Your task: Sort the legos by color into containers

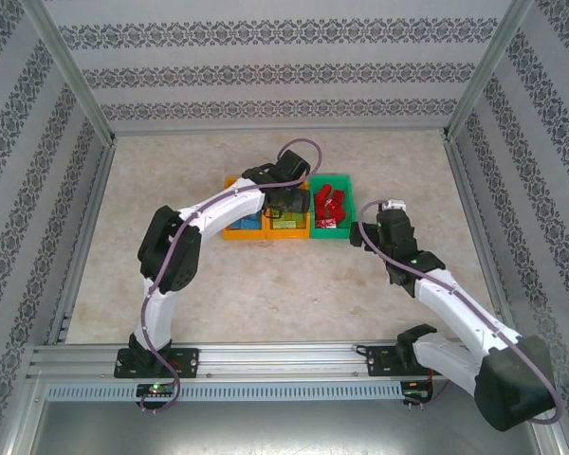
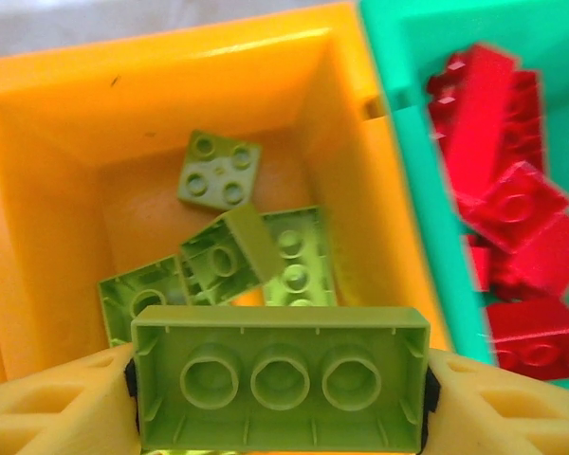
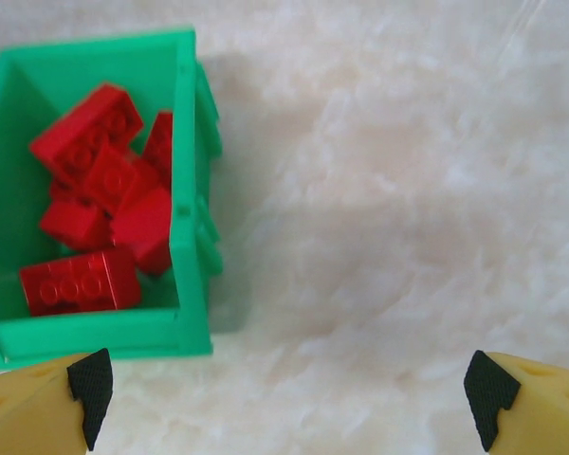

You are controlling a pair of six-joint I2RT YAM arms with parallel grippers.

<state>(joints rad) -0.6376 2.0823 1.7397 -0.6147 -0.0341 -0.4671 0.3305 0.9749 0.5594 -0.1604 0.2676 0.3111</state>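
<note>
The left gripper (image 2: 281,403) clamps a lime-green brick (image 2: 280,374) over the orange bin (image 2: 76,114) holding lime-green bricks (image 2: 218,171); the right gripper (image 3: 289,384) hangs wide open beside the green bin (image 3: 192,142) (red bricks (image 3: 85,133) inside). Sorting seems nearly finished.

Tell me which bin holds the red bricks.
The green bin, rightmost of three; the orange bin beside it holds lime bricks.

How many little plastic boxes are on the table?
3, in a row: the left orange plastic bin, the middle orange plastic bin beside it, and the green plastic bin at the right end. None seems hidden.
</note>
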